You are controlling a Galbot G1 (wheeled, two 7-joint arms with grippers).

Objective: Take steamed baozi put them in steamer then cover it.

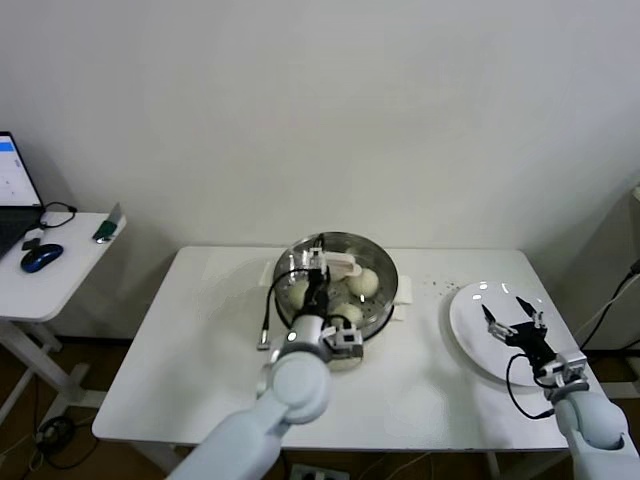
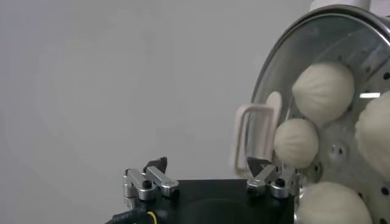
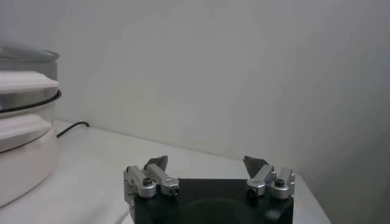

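With the lid (image 1: 338, 270) sitting on the steamer (image 1: 385, 290) over the buns (image 2: 322, 85), lift your left gripper (image 1: 313, 283) straight up; its fingers are spread wide beside the handle (image 2: 256, 135). Your right gripper (image 1: 514, 327) waits, open, over the plate (image 1: 470, 330).

steamed baozi (image 1: 363, 281): cream-white, matte, faint pleat lines running to the top
steamer (image 1: 383, 262): shiny silver steel; the tray inside is dotted with small round holes; cream-white base
cover (image 2: 286, 55): clear glass, silver metal rim, pale cream handle
plate (image 1: 470, 318): plain glossy white, at the bench's right edge
bench (image 1: 200, 350): plain white top, a few dark specks near the back edge toward the right
left gripper (image 2: 210, 173): silver fingers with dark tips, black body
right gripper (image 3: 210, 170): same silver fingers, dark tips, black body
wall (image 1: 300, 100): flat off-white
mouse (image 1: 40, 257): blue and black, on the white side table
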